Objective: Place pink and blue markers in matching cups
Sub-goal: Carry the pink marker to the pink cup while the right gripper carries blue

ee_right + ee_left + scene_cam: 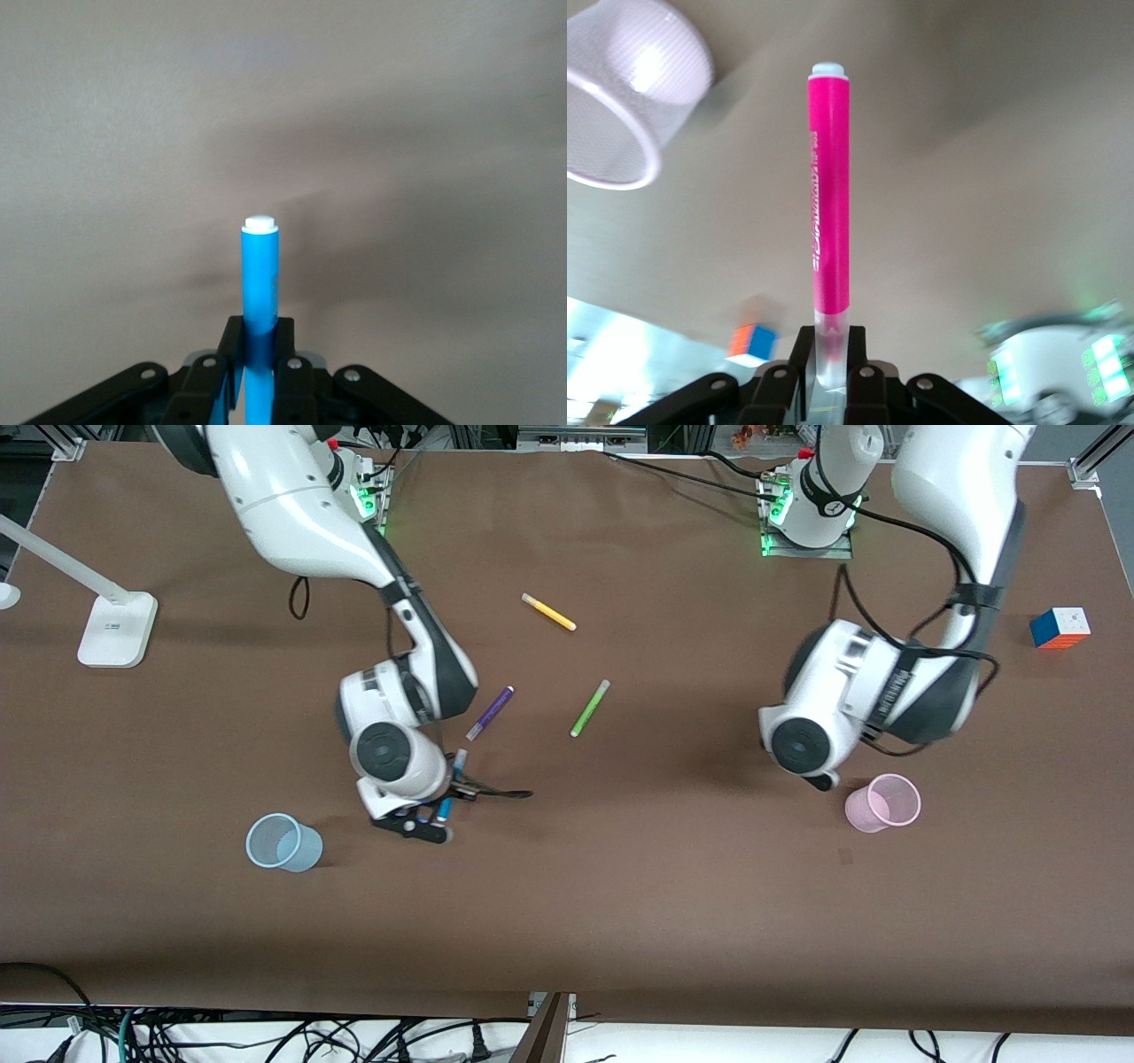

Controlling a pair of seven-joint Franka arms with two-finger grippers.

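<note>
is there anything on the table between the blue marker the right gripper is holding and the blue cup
Nothing visible stands in the way. The right gripper is shut on the blue marker, and only bare table lies between it and the blue cup. The purple pen and green pen lie farther from the front camera, off that line.

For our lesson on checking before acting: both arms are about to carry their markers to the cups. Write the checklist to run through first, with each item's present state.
1. Left gripper shut on the pink marker: ok.
2. Right gripper shut on the blue marker: ok.
3. Pink cup upright, mouth open: ok.
4. Blue cup upright, mouth open: ok.
5. Pink marker over the pink cup: not ok, the cup sits beside it.
6. Blue marker lifted off the table: cannot tell.
</note>
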